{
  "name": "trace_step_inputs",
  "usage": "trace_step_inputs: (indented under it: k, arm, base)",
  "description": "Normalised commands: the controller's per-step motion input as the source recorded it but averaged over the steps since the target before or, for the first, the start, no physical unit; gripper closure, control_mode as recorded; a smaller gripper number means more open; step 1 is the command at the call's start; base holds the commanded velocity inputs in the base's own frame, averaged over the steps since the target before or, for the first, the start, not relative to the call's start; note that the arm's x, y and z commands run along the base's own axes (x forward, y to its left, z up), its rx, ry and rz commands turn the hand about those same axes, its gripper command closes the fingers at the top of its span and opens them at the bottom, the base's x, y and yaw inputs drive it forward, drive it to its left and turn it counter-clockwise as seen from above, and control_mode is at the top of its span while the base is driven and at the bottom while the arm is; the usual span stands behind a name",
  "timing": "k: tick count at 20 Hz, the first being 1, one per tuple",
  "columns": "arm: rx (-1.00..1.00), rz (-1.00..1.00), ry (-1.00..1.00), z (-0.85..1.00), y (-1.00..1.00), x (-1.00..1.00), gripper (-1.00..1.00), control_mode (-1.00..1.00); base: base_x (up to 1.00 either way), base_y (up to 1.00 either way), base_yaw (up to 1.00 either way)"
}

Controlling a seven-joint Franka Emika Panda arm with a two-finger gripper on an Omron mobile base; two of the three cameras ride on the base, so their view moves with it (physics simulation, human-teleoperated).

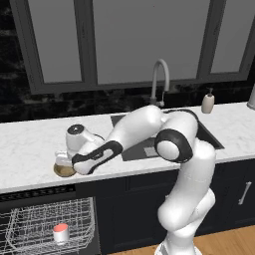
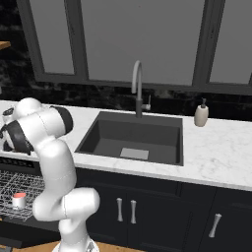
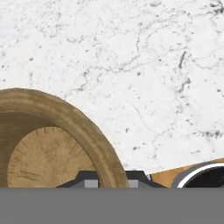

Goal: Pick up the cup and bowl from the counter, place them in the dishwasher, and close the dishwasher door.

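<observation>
The golden-brown bowl [image 1: 63,171] rests on the white marble counter [image 1: 30,144] near its front edge, left of the sink. My gripper [image 1: 63,162] points down onto it. In the hand view the bowl's [image 3: 57,118] near rim runs between my gripper's [image 3: 113,181] two dark tips, which press on it from both sides. The white cup with a red top [image 1: 60,233] stands upright in the white wire rack [image 1: 30,219] of the open dishwasher [image 1: 35,193] below. The cup [image 2: 19,200] appears again at the lower left of the right base view, with the dishwasher door [image 2: 22,236] lowered beneath the rack.
A dark inset sink [image 2: 133,135] with a curved faucet [image 2: 138,88] lies right of the bowl. A beige soap dispenser [image 2: 201,115] stands behind the sink's right corner. Dark cabinets [image 2: 147,211] run under the counter. My own arm reaches across the sink's left side.
</observation>
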Motion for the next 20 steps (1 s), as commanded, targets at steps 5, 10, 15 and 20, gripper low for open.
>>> trace_step_inputs:
  k: [5,10,15,20]
  arm:
    - [0.04,0.0,-0.07,0.13,0.23,-1.0,1.0,-1.0]
    - [0.1,0.0,0.0,0.28,0.4,-1.0,1.0,-1.0]
    - [0.04,0.0,0.0,0.08,0.43,-1.0,1.0,-1.0]
    - [0.0,-0.01,0.0,-0.33,0.61,-0.88,1.0,-1.0]
  base:
    - [0.0,0.0,0.0]
    - [0.0,0.0,0.0]
    - [0.0,0.0,0.0]
    - [0.0,0.0,0.0]
